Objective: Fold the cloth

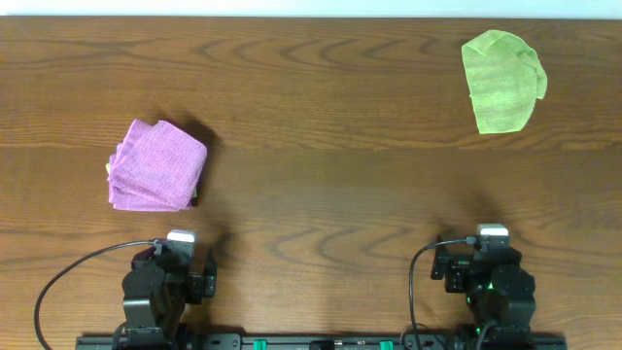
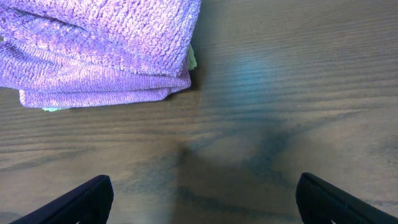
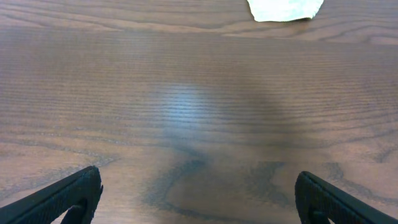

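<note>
A green cloth (image 1: pixel 502 80) lies loosely spread at the far right of the table; its near edge shows pale at the top of the right wrist view (image 3: pixel 285 9). A stack of folded purple cloths (image 1: pixel 155 165) sits at the left and fills the top left of the left wrist view (image 2: pixel 99 50), with a sliver of green showing under it. My left gripper (image 2: pixel 202 199) is open and empty, near the front edge, short of the purple stack. My right gripper (image 3: pixel 199 196) is open and empty, near the front edge, far short of the green cloth.
The wooden table (image 1: pixel 330 175) stretches between the two cloths. Both arm bases sit at the front edge, the left (image 1: pixel 165 287) and the right (image 1: pixel 491 282), with cables looping beside them.
</note>
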